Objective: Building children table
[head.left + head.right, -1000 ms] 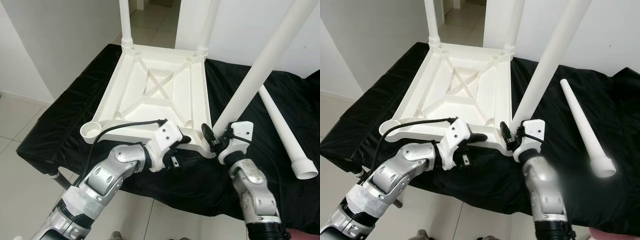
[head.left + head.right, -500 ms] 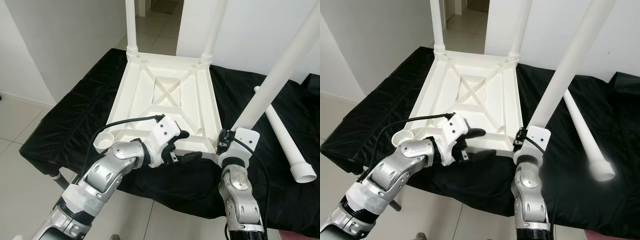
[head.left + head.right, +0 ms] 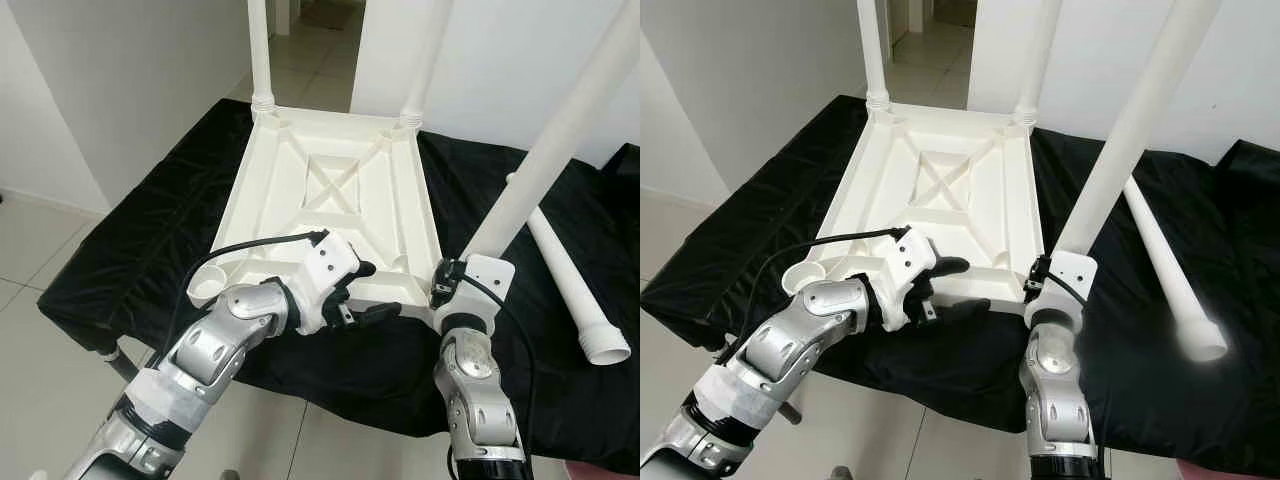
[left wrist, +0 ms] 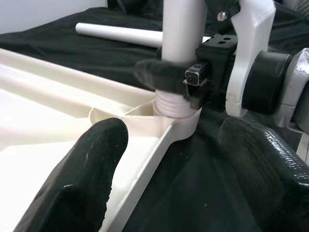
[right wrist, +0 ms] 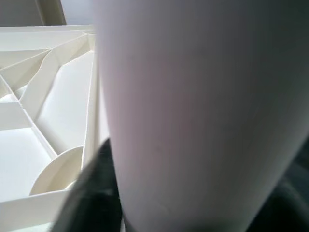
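The white tabletop (image 3: 330,200) lies upside down on a black cloth, with two legs (image 3: 260,50) (image 3: 425,60) upright in its far corners. A third white leg (image 3: 560,130) slants up from the near right corner. My right gripper (image 3: 453,276) is shut on this leg's base. In the left wrist view the leg's threaded end (image 4: 176,101) sits in the corner socket (image 4: 164,116). My left gripper (image 3: 368,292) is open, with its fingers either side of the tabletop's near edge. A fourth leg (image 3: 565,280) lies loose on the cloth to the right.
The near left corner socket (image 3: 207,288) holds no leg. The black cloth (image 3: 150,230) covers a low table, with tiled floor (image 3: 40,230) on the left and a white wall (image 3: 500,60) behind. A doorway opens at the back.
The held leg has kept about the same slant and its base has stayed at the near right corner. My left gripper's fingers have stayed open at the near edge. The camera shifted slightly.
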You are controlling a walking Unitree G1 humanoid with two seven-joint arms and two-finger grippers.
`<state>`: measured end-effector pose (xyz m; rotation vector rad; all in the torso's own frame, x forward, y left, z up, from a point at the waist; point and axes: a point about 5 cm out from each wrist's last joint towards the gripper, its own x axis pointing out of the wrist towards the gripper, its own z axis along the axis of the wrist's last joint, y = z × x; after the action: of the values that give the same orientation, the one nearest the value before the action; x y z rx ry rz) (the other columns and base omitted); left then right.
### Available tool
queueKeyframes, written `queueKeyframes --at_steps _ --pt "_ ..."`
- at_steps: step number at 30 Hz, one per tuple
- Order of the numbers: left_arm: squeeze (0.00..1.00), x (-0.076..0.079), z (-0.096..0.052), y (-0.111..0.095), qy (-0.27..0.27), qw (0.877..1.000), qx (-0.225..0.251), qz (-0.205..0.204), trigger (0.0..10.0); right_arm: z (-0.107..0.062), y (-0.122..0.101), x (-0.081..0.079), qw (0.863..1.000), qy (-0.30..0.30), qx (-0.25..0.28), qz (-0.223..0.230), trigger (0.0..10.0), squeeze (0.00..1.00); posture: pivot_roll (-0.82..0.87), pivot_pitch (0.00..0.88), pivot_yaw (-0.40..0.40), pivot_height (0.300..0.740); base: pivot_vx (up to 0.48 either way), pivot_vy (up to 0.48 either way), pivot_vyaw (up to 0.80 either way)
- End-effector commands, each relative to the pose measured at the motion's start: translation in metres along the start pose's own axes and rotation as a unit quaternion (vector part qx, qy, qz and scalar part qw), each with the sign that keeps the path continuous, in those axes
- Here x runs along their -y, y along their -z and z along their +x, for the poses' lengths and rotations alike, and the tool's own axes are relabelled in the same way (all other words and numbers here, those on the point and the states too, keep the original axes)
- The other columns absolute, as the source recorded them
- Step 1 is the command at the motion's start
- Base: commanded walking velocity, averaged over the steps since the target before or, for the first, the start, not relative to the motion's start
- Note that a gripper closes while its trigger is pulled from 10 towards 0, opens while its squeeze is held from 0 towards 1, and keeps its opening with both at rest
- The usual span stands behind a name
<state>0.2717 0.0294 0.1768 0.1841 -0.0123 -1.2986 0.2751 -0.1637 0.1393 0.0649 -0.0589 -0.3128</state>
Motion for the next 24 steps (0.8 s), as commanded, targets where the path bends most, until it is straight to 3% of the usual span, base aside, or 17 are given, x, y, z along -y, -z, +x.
queueKeyframes --at_steps 1,9,10,11,12,16,19,24 --pt "0.00 -0.001 0.000 0.000 0.008 1.000 0.001 0.005 10.0 0.000 0.001 0.001 1.000 -0.018 -0.002 0.015 10.0 1.00 -0.03 0.033 -0.060 0.740 0.000 0.000 0.00" --pt "0.00 0.000 0.001 0.000 0.009 1.000 0.003 0.003 10.0 -0.003 -0.003 0.003 0.999 -0.037 0.013 0.011 10.0 1.00 -0.05 0.043 -0.057 0.740 0.000 0.000 0.00" --pt "0.00 0.000 0.001 -0.001 0.009 1.000 0.003 0.003 10.0 -0.003 -0.003 0.003 0.998 -0.054 0.016 0.014 10.0 0.64 -0.05 0.047 -0.055 0.740 0.000 0.000 0.00" --pt "0.00 0.000 0.001 -0.001 0.009 1.000 0.003 0.003 10.0 -0.003 -0.004 0.002 0.997 -0.066 0.018 0.018 10.0 0.64 -0.05 0.047 -0.055 0.740 0.000 0.000 0.00" --pt "0.00 -0.001 0.001 -0.001 0.009 1.000 0.003 0.003 10.0 -0.003 -0.006 0.002 0.996 -0.088 0.025 0.016 10.0 0.00 -0.05 0.050 -0.052 0.740 0.000 0.000 0.00" --pt "0.00 -0.001 0.001 -0.001 0.008 1.000 0.001 0.007 10.0 -0.002 -0.006 0.002 0.992 -0.118 0.026 0.031 10.0 0.00 -0.04 0.053 -0.051 0.740 0.000 0.000 0.00" --pt "0.00 -0.002 0.000 -0.001 0.008 1.000 -0.001 0.007 10.0 0.004 -0.013 0.007 0.983 -0.177 0.053 0.019 10.0 0.00 -0.04 0.062 -0.039 0.740 0.000 0.000 0.00" --pt "0.00 0.002 0.001 0.001 0.015 1.000 -0.007 0.013 10.0 0.009 -0.013 0.012 0.967 -0.250 0.046 -0.003 10.0 0.00 -0.02 0.066 -0.043 0.740 0.000 0.000 0.00"
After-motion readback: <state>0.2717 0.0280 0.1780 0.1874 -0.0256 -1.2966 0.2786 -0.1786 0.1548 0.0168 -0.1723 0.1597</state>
